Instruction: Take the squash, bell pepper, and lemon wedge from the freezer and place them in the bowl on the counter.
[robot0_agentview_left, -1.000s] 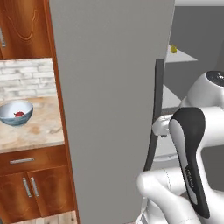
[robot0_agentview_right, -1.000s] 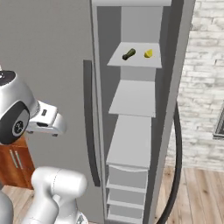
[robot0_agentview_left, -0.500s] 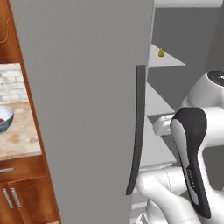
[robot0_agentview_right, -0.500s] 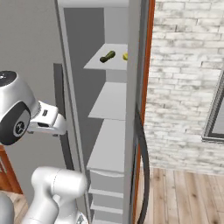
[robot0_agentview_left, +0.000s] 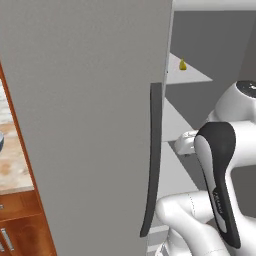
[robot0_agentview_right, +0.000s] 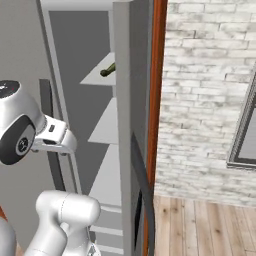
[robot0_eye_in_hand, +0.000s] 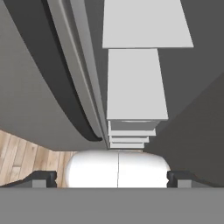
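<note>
The freezer (robot0_agentview_left: 90, 100) stands open, and its big grey door with a dark curved handle (robot0_agentview_left: 152, 160) takes up the left base view. On an upper shelf lies the yellow lemon wedge (robot0_agentview_left: 182, 65). The dark green squash (robot0_agentview_right: 107, 70) rests on that shelf too, half hidden behind the freezer's open door. My gripper (robot0_eye_in_hand: 112, 178) is open and holds nothing. It points down along the pale shelves (robot0_eye_in_hand: 136, 83), with its fingertips (robot0_eye_in_hand: 43, 177) far apart. My hand (robot0_agentview_right: 54, 139) hangs in front of the shelves, below the food. The bell pepper is out of view. A sliver of the bowl (robot0_agentview_left: 1, 141) shows at the left edge on the counter (robot0_agentview_left: 12, 172).
A second dark curved handle (robot0_agentview_right: 145, 200) runs down the panel to the right of the shelves. Beyond it are a red-brown wooden post (robot0_agentview_right: 157, 90), a white brick wall (robot0_agentview_right: 205, 90) and a wooden floor (robot0_agentview_right: 200, 225). Wooden cabinets (robot0_agentview_left: 20, 225) sit under the counter.
The base has driven on, so the whole scene has slid left in both base views. The freezer is closer, and the counter and bowl are almost out of frame. The gripper stays open.
</note>
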